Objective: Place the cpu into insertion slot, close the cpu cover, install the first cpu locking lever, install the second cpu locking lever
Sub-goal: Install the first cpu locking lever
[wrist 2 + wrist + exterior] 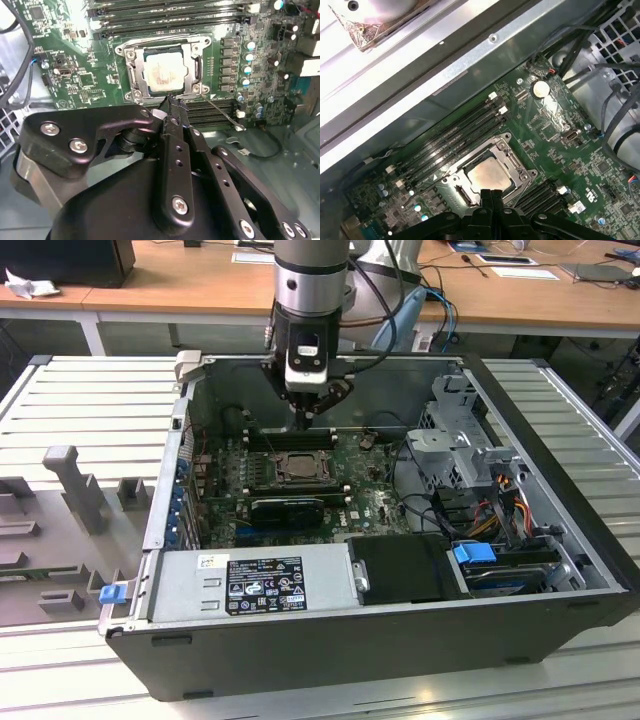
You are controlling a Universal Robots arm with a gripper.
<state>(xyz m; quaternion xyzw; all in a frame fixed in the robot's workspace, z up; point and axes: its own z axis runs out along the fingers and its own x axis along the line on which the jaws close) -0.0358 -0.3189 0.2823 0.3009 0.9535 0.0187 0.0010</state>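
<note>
The cpu (162, 72) (489, 175), a pale square chip, lies in the insertion slot (298, 468) on the green motherboard. The silvery cpu cover (135, 70) (510, 157) lies flat around the chip, framing it. A thin metal lever rod (220, 112) slants away from one corner of the socket. My gripper (305, 417) (172, 103) (492, 194) hangs above the socket's edge, black fingers pressed together, shut, with nothing between them. The fingertips are well above the cover's rim; they do not touch it.
Long black memory slots (165, 12) (450, 140) run on both sides of the socket. In the exterior view a black expansion card (288, 508), the grey power supply (250, 583), the drive cage (455, 445) and loose cables (500, 505) crowd the open case.
</note>
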